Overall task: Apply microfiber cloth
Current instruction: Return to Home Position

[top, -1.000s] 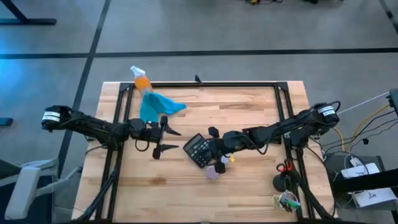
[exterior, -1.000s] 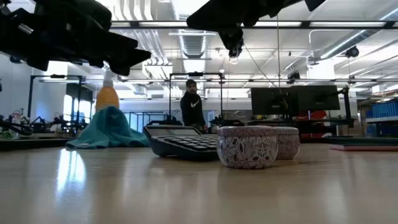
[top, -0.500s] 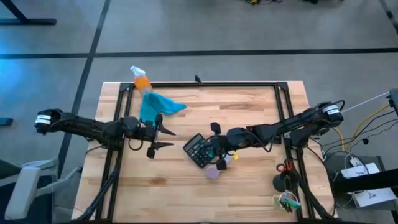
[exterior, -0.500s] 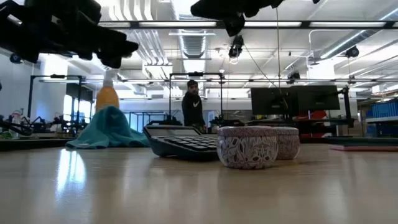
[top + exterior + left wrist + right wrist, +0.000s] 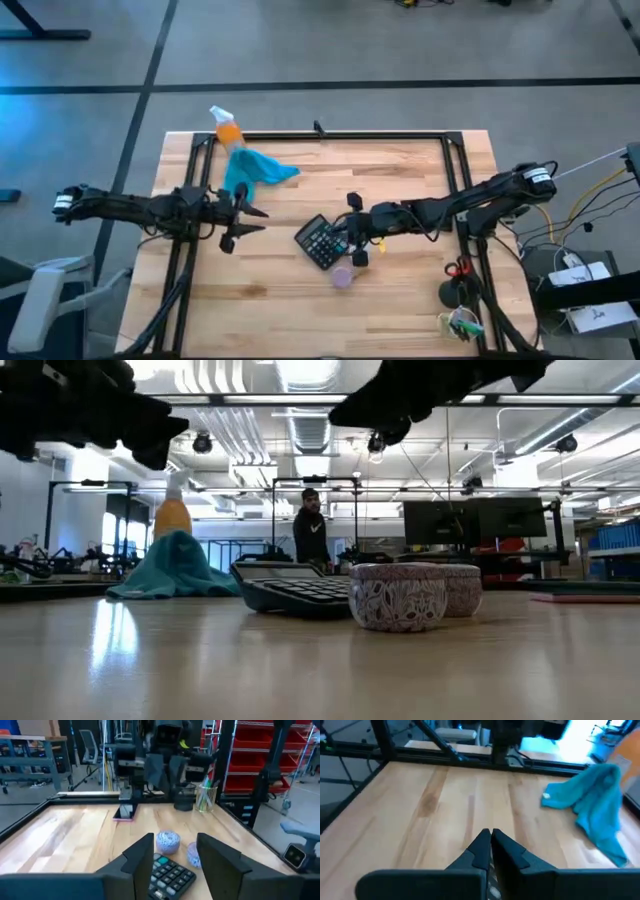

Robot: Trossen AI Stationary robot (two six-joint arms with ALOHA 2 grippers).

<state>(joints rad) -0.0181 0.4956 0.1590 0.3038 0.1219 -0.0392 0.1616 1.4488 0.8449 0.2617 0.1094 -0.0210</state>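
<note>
A bunched teal-blue microfiber cloth [image 5: 250,170] lies at the far left of the wooden desk [image 5: 420,290], heaped against an orange spray bottle [image 5: 227,128], with one flap trailing toward the desk's middle. The left end effector [image 5: 175,840], fingers spread and holding nothing, hangs just on the near side of the cloth. It points across the desk toward the other arm, so the cloth sits off to its side, toward the far edge. The right end effector [image 5: 490,837], fingers pressed together and empty, hovers by the black calculator [image 5: 318,242] at the centre, well apart from the cloth. The left arm looks much the nearer for any reach.
</note>
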